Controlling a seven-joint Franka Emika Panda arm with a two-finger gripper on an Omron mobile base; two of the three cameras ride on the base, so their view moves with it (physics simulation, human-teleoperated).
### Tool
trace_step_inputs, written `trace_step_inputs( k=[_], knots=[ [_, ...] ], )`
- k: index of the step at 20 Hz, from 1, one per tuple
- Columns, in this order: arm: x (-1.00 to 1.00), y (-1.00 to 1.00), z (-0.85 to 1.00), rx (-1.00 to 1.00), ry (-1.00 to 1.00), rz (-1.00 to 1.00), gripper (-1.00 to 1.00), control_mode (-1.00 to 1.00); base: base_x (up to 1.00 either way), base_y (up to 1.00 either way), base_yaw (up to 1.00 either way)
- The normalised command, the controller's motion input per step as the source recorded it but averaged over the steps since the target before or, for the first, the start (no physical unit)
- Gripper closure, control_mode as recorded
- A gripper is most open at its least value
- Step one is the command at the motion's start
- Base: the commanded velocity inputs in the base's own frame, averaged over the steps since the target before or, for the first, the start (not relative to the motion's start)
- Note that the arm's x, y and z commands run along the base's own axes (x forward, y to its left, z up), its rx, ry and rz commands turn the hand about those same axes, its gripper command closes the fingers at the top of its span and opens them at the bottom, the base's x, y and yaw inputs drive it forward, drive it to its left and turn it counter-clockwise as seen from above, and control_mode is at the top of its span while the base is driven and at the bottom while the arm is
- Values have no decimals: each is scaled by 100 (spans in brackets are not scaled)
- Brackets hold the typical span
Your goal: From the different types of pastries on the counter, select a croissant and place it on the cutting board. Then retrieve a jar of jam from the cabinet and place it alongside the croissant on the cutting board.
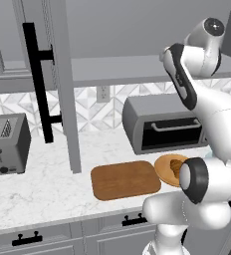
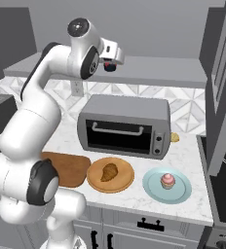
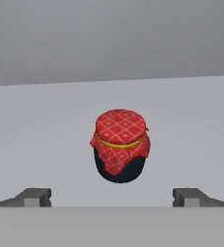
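The small golden-brown crescent-shaped croissant [image 2: 109, 172] is lying on the round tan wooden plate [image 2: 126, 182] in the lower middle of the right base view, not on the flat brown wooden cutting board [image 1: 126, 180], which is sitting bare just left of that plate on the white marble worktop [image 1: 33, 191]. So, judging by how things lie, the first half of the task is not showing as done: the pastry is resting beside the board rather than on it.

The white arm is reaching high, toward the upper middle of the right base view, where the tool [image 2: 110, 63] is pointing into the open grey wall cabinet over its pale grey shelf [image 2: 154, 68]. The tall grey cabinet door with the long black vertical bar handle [image 1: 38, 79] is standing swung out in the upper left of the left base view.

In the hand view, the squat jar of jam with a red checked cloth cap and dark lower body [image 3: 120, 144] is sitting upright in the middle of the frame, on the shelf. The tool's two dark fingertips [image 3: 34, 197] are rising at the bottom left and bottom right, spread wide with nothing between them, and the jar is lying ahead of them, apart and ungripped.

What is left, as it seems: closing on the jar, carrying it down to the board, and getting the croissant onto the board as well.
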Motion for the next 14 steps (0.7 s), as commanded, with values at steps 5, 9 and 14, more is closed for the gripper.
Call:
trace_step_inputs(
  k=[5,9,14],
  knots=[
    [28,-15,0,0,-7,0,-100,-100,0,0,0],
    [12,-21,0,0,0,0,-100,-100,0,0,0],
    [1,-4,0,5,0,0,-100,-100,0,0,0]
  ],
)
